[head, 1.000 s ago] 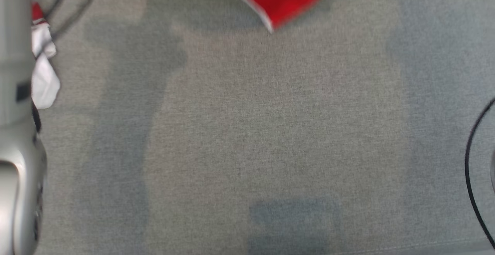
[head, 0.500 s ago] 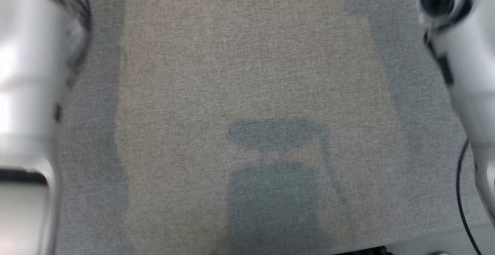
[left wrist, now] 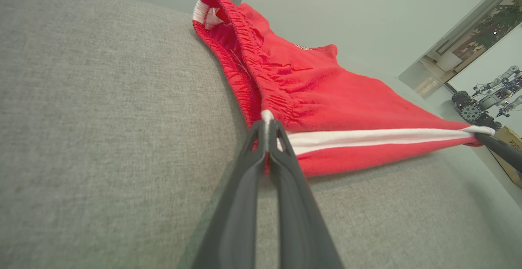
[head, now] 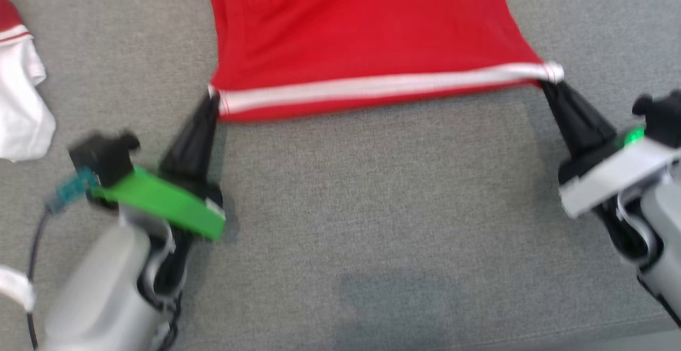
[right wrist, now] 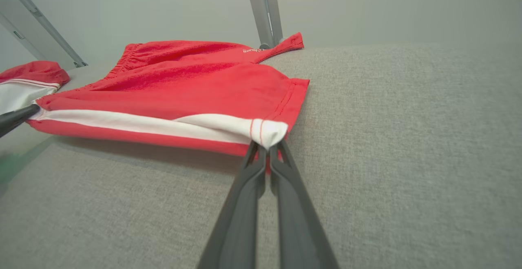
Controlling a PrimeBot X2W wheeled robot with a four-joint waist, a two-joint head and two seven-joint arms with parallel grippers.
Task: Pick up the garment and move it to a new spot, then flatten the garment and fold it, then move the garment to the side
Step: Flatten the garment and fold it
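Note:
The garment (head: 367, 32) is a pair of red shorts with a white side stripe, spread on the grey cloth surface (head: 372, 207). My left gripper (head: 212, 97) is shut on its near left corner, at the waistband end (left wrist: 267, 116). My right gripper (head: 548, 77) is shut on the near right corner, at the leg hem (right wrist: 265, 132). The striped edge runs taut between the two grippers, slightly lifted off the surface. The far part of the garment (right wrist: 183, 69) lies rumpled, and its top runs past the head view's upper edge.
A second red and white garment (head: 21, 106) lies at the left edge of the head view. A metal post (right wrist: 263, 10) stands behind the surface. The surface's front edge runs along the bottom right of the head view. Bare grey cloth lies in front of the shorts.
My arms have moved down. Both grippers and the stretched striped edge of the garment have come into view, where half a second ago only blurred forearms and bare cloth showed.

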